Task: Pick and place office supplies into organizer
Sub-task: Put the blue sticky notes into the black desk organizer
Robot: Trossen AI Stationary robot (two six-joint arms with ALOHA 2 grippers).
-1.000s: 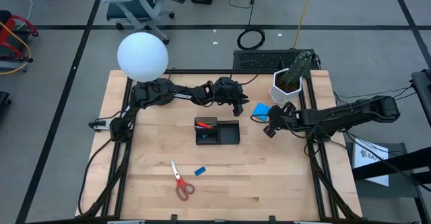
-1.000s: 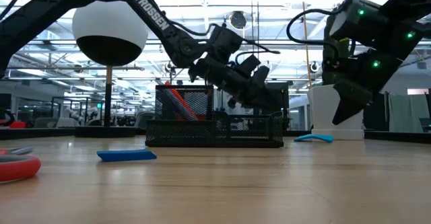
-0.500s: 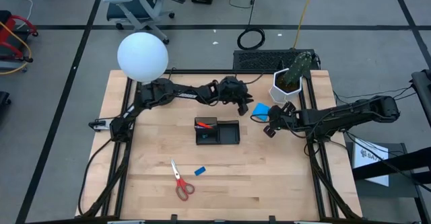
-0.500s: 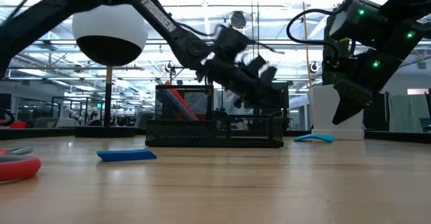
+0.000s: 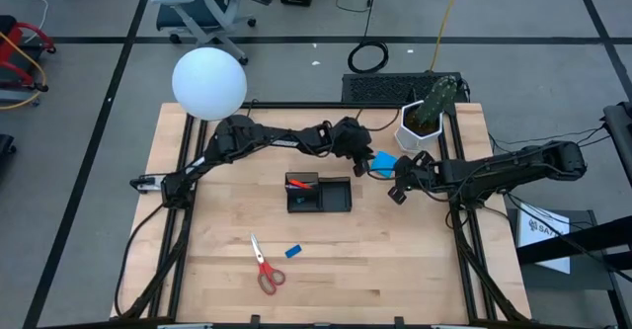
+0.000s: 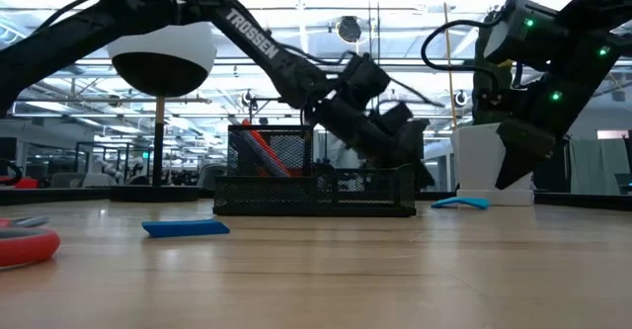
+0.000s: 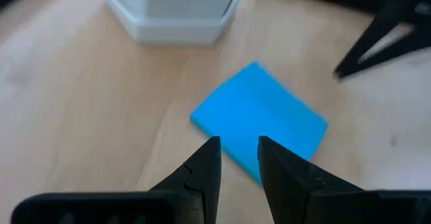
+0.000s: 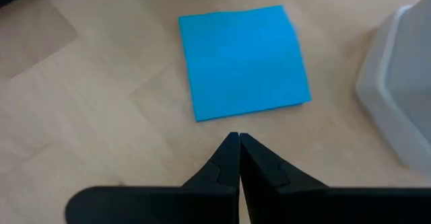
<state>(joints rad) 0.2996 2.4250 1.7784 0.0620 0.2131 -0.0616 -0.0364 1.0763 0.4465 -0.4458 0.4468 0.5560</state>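
Nearest the front edge of the tabletop (image 5: pixel 227 210) lie the red-handled scissors (image 5: pixel 265 268) and, just beside them, the small blue eraser block (image 5: pixel 292 252), both untouched; the scissors look stiff and the heavier of the two, best taken across the closed blades near the pivot, while the eraser is light and easy to pinch by its long sides. Farther back, near the middle, sits the black organizer (image 5: pixel 319 194), with a red pen (image 5: pixel 302 182) already standing in its left compartment. Beyond it, near the white cactus pot (image 5: pixel 419 128), the blue square note pad (image 7: pixel 259 121) lies flat on the wood. It is probably light, thin and slightly flexible, with no raised part to take, so the likeliest hold is by one edge or corner. The left end effector (image 7: pixel 237 158) hovers just over the pad's near edge, fingers parted a little and empty. The right end effector (image 8: pixel 238 150) waits just beside the pad on its other side, clenched on nothing.
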